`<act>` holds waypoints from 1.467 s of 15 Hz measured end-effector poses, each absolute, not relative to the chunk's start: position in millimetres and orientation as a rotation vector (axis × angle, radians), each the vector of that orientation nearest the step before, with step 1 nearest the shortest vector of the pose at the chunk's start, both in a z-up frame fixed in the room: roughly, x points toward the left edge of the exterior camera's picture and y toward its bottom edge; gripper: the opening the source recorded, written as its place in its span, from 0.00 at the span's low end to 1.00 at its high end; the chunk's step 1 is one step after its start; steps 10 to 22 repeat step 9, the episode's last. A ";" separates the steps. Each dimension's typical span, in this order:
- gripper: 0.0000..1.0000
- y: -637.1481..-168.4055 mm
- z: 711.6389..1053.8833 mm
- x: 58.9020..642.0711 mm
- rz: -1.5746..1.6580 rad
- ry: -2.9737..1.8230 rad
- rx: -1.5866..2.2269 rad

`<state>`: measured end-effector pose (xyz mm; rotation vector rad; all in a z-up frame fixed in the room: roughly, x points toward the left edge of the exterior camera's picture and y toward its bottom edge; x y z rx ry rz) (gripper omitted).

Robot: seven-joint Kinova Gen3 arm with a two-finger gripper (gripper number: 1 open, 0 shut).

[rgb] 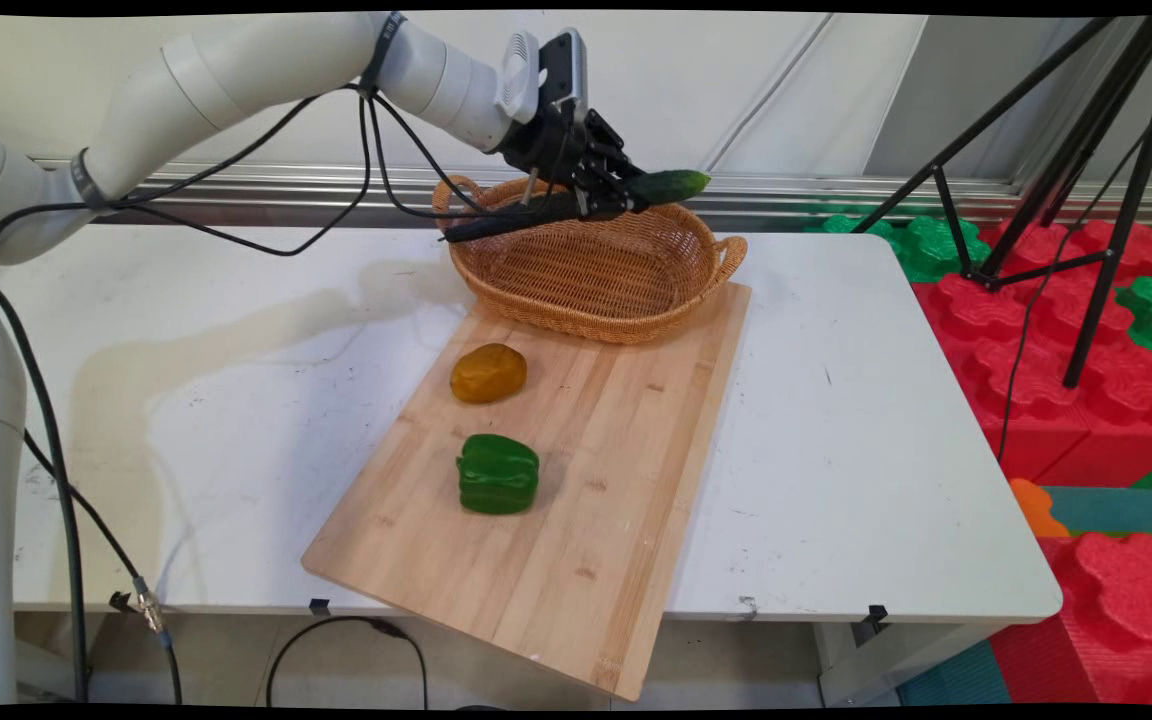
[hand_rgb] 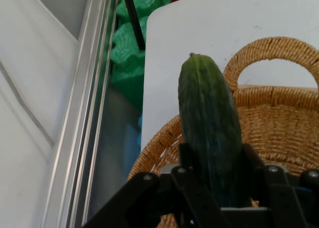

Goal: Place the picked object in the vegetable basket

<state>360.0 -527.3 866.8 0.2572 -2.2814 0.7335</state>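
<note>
1. The gripper [rgb: 620, 192] hung in the air over the far rim of a wicker basket [rgb: 591, 268], its jaws closed on a dark green cucumber [rgb: 671, 185].
2. In the hand view the cucumber [hand_rgb: 209, 133] stood pinched between the two black fingers [hand_rgb: 254, 163], its stem end pointing away from the hand toward the basket's far handle [hand_rgb: 271, 61].
3. In the main view the cucumber lay roughly level, one end sticking out to the right of the gripper and clear of the basket below.
4. The basket sat on the white surface [rgb: 866, 430] with its near edge resting on the far end of a wooden cutting board [rgb: 576, 480].
5. A yellow-brown potato-like piece [rgb: 488, 373] lay on the board just in front of the basket.
6. A green bell pepper [rgb: 498, 474] sat on the board nearer the camera, apart from the potato-like piece.
7. Red and green foam blocks [rgb: 1066, 330] and a black tripod [rgb: 1086, 170] stood to the right, beyond the surface.
</note>
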 end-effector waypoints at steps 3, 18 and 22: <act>0.00 -531.1 862.0 358.0 0.736 -2.283 0.257; 1.00 -534.2 855.7 356.4 0.734 -2.285 0.281; 1.00 -534.2 855.7 356.4 0.734 -2.285 0.281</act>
